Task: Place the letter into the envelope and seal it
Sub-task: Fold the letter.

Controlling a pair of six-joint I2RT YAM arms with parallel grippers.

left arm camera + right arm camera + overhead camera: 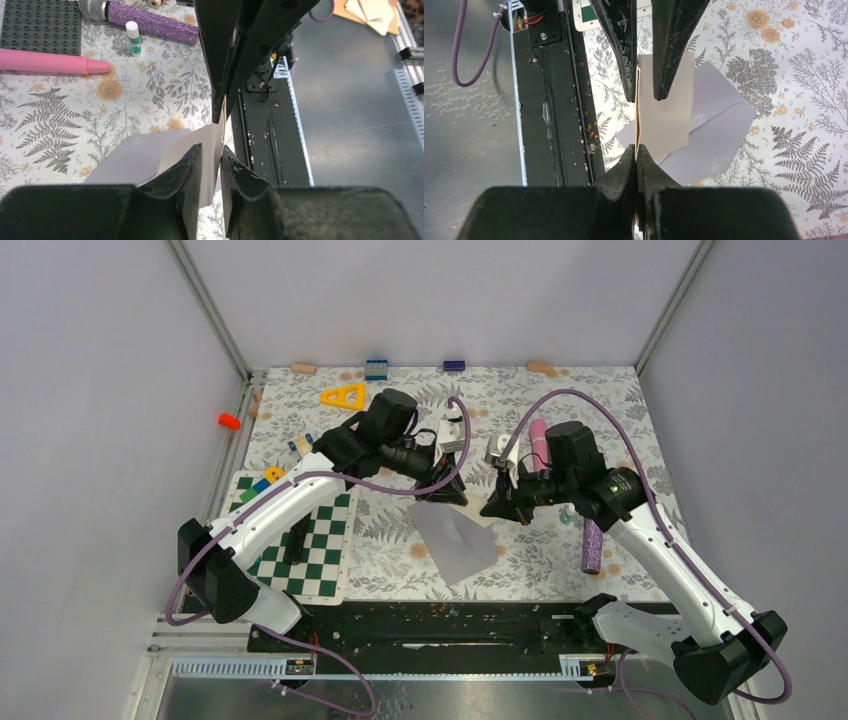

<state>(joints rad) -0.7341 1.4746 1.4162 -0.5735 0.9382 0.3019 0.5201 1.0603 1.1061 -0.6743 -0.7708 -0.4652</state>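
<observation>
The grey envelope (458, 545) (135, 155) (719, 130) lies on the floral cloth at mid-table between both grippers. The cream letter (206, 165) stands between my left gripper's (210, 152) (448, 495) fingers, which are nearly closed on it. Opposite, my right gripper (637, 150) (497, 508) is shut on the letter, which shows as a broad sheet above the envelope. The two grippers' fingertips almost meet.
A pink marker (50, 62), a glittery purple microphone (150, 25), a glue stick (133, 37) and a dark studded plate (42, 25) lie to the right. A chessboard (310, 540) lies left. The black rail (430, 625) runs along the near edge.
</observation>
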